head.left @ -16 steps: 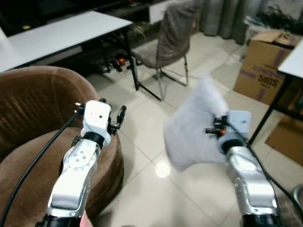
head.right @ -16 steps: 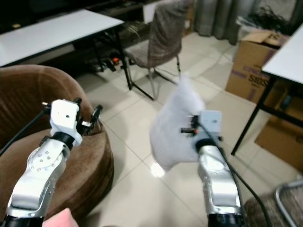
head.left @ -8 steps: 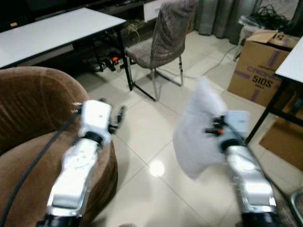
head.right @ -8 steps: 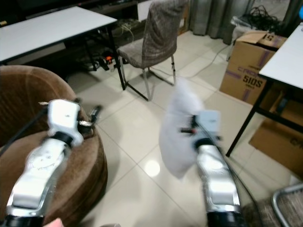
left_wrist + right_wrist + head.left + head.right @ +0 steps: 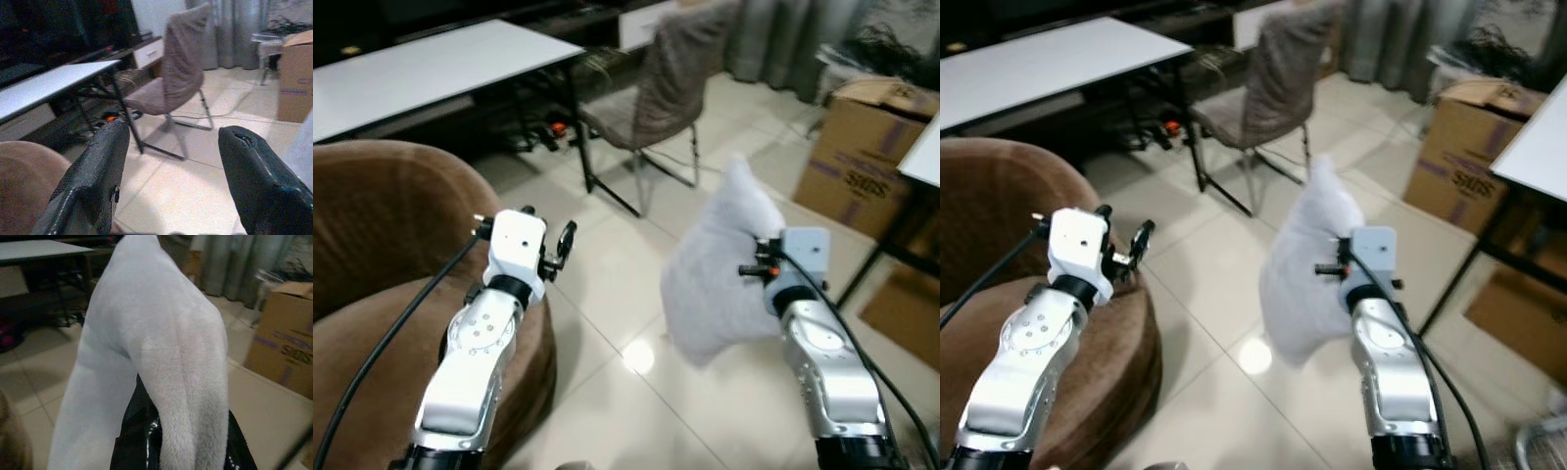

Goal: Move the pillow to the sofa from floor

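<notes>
The right pincer (image 5: 756,270) is gripping the white pillow (image 5: 715,269), clamped on it and holding it upright in the air above the tiled floor (image 5: 607,284). The brown sofa (image 5: 382,245) is lying off to the robot's left, where the left pincer (image 5: 563,242) is hovering with fingers apart over its seat edge. A chair (image 5: 671,83) and a cardboard box (image 5: 857,147) are standing further ahead, neither blocking the leftward path.

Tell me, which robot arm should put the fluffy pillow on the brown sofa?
Probably the right. The right gripper is already shut on the white pillow, held above the floor. The left gripper is open over the sofa.
</notes>
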{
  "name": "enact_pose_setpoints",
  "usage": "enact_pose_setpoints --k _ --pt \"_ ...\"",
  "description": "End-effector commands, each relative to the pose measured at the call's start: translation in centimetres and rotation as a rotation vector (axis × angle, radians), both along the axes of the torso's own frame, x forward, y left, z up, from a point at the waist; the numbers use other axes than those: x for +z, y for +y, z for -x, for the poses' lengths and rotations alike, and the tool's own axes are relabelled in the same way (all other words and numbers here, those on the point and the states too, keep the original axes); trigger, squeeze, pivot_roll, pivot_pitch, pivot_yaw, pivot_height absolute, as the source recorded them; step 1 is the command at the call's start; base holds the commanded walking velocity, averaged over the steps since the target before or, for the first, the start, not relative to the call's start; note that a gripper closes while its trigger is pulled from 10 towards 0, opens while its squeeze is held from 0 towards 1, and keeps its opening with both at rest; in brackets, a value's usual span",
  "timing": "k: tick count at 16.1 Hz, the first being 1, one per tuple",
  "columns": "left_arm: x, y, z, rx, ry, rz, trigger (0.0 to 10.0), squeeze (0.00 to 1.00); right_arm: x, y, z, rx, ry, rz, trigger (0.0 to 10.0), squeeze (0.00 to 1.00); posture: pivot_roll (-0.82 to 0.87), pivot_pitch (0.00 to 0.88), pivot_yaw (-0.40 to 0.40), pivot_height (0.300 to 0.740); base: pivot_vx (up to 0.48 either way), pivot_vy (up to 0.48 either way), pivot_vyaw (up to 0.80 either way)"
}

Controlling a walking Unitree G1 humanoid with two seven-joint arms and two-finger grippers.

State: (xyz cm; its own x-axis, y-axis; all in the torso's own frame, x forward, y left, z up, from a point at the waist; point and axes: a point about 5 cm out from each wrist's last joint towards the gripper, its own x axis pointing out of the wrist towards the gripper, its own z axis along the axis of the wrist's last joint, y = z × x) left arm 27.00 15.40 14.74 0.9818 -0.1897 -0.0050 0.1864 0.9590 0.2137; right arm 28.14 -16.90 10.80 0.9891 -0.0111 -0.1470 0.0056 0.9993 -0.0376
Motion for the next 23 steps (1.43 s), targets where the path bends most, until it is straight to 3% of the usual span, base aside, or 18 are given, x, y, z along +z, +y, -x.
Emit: enact_pose_setpoints --k 1,8,23 --pt "0.17 0.78 0.02 0.028 -0.008 -0.018 10.0 0.00 1.57 1.27 -0.63 0.044 -0.080 -0.009 10.0 0.00 0.11 0.000 0.041 0.740 0.285 0.000 0.00" --pt "0.13 0.91 0.13 0.034 -0.012 -0.028 10.0 0.00 1.90 1.49 -1.17 0.051 -0.096 -0.001 10.0 0.00 0.13 0.000 0.030 0.740 0.282 0.000 0.75" --pt "-0.26 0.66 -0.04 0.015 0.003 -0.027 10.0 0.00 2.08 1.16 -1.57 0.050 -0.120 0.016 10.0 0.00 0.11 0.000 0.049 0.740 0.261 0.000 0.00"
